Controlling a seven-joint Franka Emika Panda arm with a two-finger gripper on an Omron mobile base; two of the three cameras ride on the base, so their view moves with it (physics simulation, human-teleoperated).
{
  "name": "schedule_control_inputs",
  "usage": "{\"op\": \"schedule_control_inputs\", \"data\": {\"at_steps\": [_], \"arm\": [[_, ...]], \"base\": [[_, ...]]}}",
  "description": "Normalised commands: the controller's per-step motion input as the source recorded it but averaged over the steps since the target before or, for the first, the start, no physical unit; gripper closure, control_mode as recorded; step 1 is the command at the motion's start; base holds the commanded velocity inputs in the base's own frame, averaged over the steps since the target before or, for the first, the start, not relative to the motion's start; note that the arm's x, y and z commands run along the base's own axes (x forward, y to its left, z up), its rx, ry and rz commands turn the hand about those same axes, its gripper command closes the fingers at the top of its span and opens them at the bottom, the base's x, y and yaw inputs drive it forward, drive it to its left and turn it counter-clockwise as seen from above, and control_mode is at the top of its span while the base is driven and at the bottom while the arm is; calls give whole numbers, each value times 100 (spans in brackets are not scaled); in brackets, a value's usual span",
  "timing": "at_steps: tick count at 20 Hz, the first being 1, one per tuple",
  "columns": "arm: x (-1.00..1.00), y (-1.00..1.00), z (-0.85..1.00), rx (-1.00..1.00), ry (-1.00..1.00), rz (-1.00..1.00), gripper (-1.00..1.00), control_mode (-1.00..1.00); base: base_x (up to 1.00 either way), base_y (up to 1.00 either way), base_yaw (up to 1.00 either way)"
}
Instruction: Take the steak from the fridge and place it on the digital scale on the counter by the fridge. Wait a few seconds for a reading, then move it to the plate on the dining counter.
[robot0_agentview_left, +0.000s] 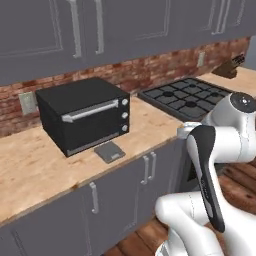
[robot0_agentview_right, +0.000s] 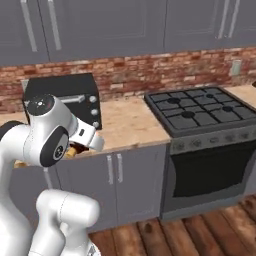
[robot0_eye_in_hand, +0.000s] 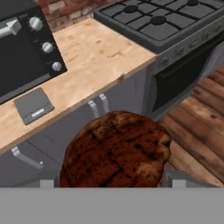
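Note:
In the hand view, the steak (robot0_eye_in_hand: 116, 151), a dark reddish-brown slab, sits right at the bottom with my gripper (robot0_eye_in_hand: 111, 181) shut on it; it hides most of the fingers. The steak hangs in the air in front of the grey cabinets, above counter height. The digital scale (robot0_eye_in_hand: 33, 105), a small grey pad, lies on the counter (robot0_eye_in_hand: 96, 52) up and to the left of the steak, just in front of the toaster oven. The scale (robot0_agentview_left: 109, 151) is bare. The fridge, the plate and the dining counter are out of view.
A black toaster oven (robot0_agentview_left: 82, 115) stands right behind the scale. A black gas stove (robot0_agentview_right: 200, 110) with an oven door below adjoins the counter on the right. Brick wall and grey upper cabinets (robot0_agentview_right: 100, 25) lie behind. The floor is wooden.

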Motion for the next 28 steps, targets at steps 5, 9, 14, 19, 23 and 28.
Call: {"op": "schedule_control_inputs", "data": {"at_steps": [5,9,14,19,23,28], "arm": [[0,0,0,0,0,0,100,100],[0,0,0,0,0,0,100,100],[0,0,0,0,0,0,100,100],[0,0,0,0,0,0,100,100],[0,0,0,0,0,0,100,100],[8,-4,-20,0,5,10,100,-100]], "base": [[42,2,73],[20,-35,67],[15,-59,60],[43,-56,51],[80,-21,35],[40,-11,18]]}}
